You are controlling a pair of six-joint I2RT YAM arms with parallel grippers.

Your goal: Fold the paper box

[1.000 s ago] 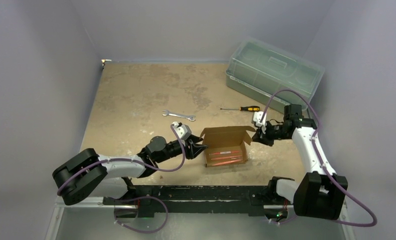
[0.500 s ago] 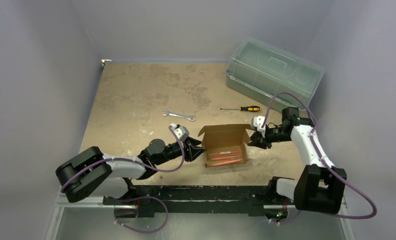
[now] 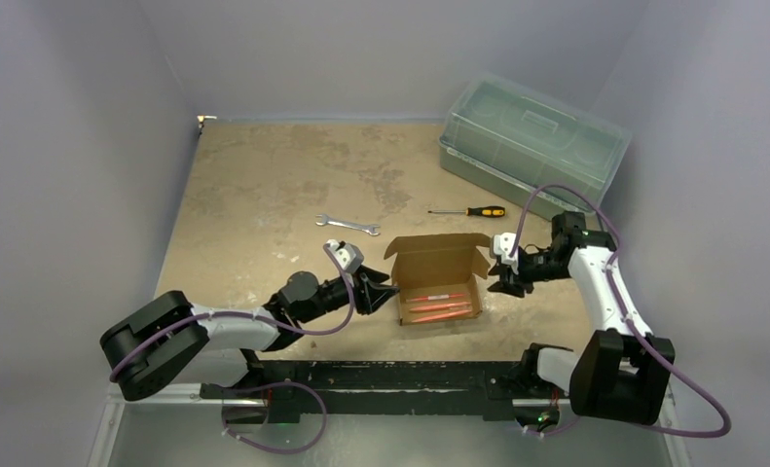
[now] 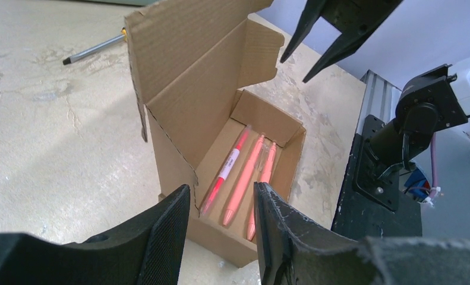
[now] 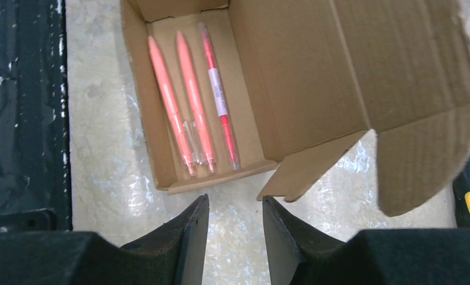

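Paper box [image 3: 439,288] sits on the bench [image 3: 264,175], tray open. Its lid [image 3: 437,254] stands up on the side farthest from both arm bases. Three orange-pink pens [image 3: 441,304] lie in the tray, along its length.

Box lies between the two tools with its long axis running from one to the other, one short end facing each.

Left tool [image 3: 388,292]: box dead ahead, tips at the left end wall. Cannot tell if they touch it. Nearer arm of the two.

Right tool [image 3: 502,283]: box ahead, just off the right end, small gap of bare bench showing between.

Left tool partly open, nothing clamped that I can see. Right tool also partly open and empty, only bench visible between its fingers.

Judgement: lid not yet down. It must swing toward the arms over the tray, and the end tabs tuck in.
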